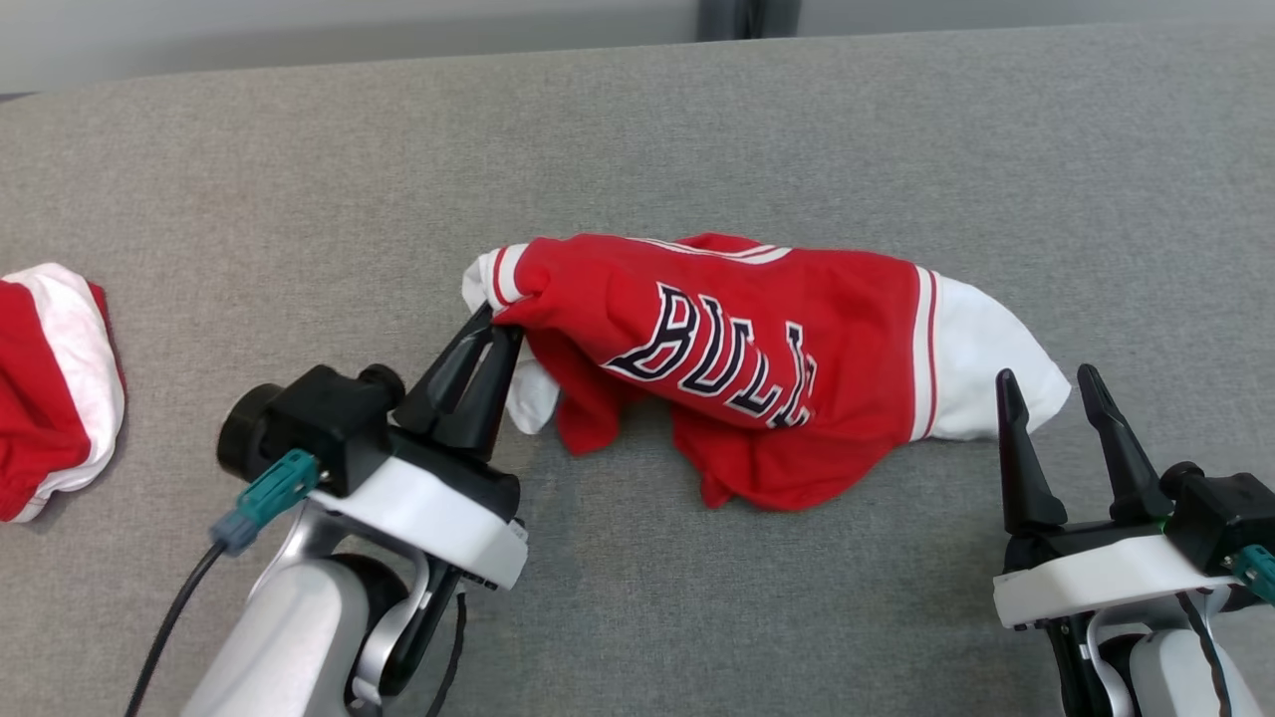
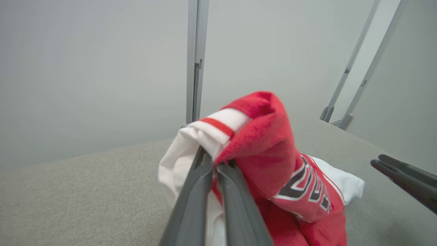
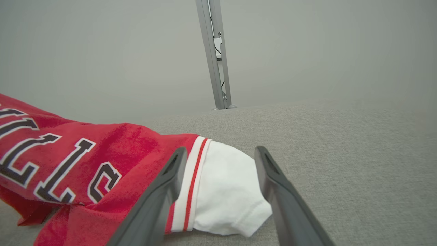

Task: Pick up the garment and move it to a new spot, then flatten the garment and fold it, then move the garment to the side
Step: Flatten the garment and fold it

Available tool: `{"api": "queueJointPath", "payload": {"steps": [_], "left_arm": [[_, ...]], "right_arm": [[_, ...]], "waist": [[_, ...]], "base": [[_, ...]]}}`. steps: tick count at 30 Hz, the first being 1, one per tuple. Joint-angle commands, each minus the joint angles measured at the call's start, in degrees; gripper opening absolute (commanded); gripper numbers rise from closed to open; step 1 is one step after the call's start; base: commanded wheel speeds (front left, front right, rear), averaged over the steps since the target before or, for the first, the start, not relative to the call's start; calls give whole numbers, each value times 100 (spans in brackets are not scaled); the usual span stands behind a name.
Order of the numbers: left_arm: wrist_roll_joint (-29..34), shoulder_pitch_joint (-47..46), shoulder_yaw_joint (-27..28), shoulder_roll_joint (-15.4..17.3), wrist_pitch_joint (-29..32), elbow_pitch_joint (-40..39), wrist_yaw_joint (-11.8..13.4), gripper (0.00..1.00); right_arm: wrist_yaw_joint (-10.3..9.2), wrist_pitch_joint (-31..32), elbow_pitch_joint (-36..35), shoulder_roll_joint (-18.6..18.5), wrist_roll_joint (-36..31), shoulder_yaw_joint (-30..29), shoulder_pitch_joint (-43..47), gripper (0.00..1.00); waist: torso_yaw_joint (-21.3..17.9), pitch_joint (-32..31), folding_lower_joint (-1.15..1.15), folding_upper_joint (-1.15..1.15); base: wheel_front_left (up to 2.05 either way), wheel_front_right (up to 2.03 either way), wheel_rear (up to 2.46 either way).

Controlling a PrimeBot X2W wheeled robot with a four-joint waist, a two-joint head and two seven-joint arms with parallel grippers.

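Note:
The garment [image 1: 737, 349] is a red shirt with white sleeves and dark "BULLS" lettering, lying crumpled in the middle of the grey surface. My left gripper [image 1: 503, 324] is shut on its left end, pinching red and white cloth. In the left wrist view that pinched cloth bunches up over the closed fingers [image 2: 205, 177], with the garment [image 2: 273, 160] draped to the right. My right gripper [image 1: 1046, 380] stands open just in front of the white right sleeve. In the right wrist view the sleeve [image 3: 225, 191] lies between and beyond my open right gripper [image 3: 222, 153].
A second red and white garment [image 1: 50, 383] lies at the left edge of the grey padded surface [image 1: 697, 129]. A metal post [image 3: 215, 54] stands behind the surface's far edge, against a pale wall. My right gripper's dark fingers [image 2: 406, 181] show at the left wrist view's right side.

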Motion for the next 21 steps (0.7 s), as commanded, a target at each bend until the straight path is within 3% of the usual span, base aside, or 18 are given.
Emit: {"api": "queueJointPath", "payload": {"steps": [1, 5, 9, 15, 21], "left_arm": [[57, 115, 76, 108, 95, -367, 113, 0], [89, 93, 162, 258, 308, -895, 202, 0], [129, -334, 208, 277, 349, -798, 143, 0], [178, -1230, 174, 171, 190, -66, -38, 0], [288, -2359, 19, -124, -173, 1332, -280, 0]], "right_arm": [[1, 9, -20, -24, 9, -6, -51, 100], [1, 25, -38, -25, 28, 21, -103, 100], [1, 35, -50, -27, 49, 105, -201, 100], [1, 9, -51, -26, 96, 196, -361, 100], [1, -83, 30, -24, 197, 283, -493, 100]], "waist": [[65, 17, 0, 0], [112, 77, 0, 0], [30, 217, 0, 0], [-231, 479, 0, 0], [-566, 805, 0, 0]], "base": [[0, 0, 0], [0, 0, 0], [0, 0, 0], [0, 0, 0], [0, 0, 0]]}}
